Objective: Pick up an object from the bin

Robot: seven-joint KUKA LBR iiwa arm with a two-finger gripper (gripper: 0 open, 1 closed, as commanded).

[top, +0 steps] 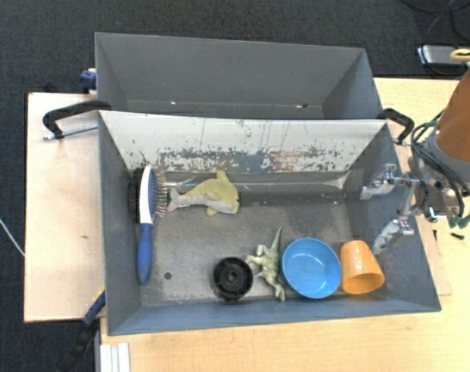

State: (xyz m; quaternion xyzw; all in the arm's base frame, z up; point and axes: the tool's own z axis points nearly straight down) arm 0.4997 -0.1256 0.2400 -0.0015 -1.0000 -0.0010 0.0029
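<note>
Surveying grey bin (115,239) | gripper (390,206) by right wall, fingers spread wide, empty | blue bowl (311,267) lower right, likely rigid, slick | orange cup (361,267) on its side against bowl, nearest gripper; probably light, stiff, rolls easily; pinch across rim.

Soft, even light from above, with no hard glare.

The sloped back wall (243,134) of the bin (119,231) takes the most light and reads almost white, while the bin's floor (312,215) stays a mid grey. A darker band of shade runs along the foot of that wall. The things on the floor cast only faint, soft-edged shadows that lie close beside them. The blue bowl (312,268) carries a pale sheen across its inside, and the orange cup (361,268) glows evenly. The carpet (219,6) around the bin is very dark, and the wooden table (297,351) is bright.
</note>
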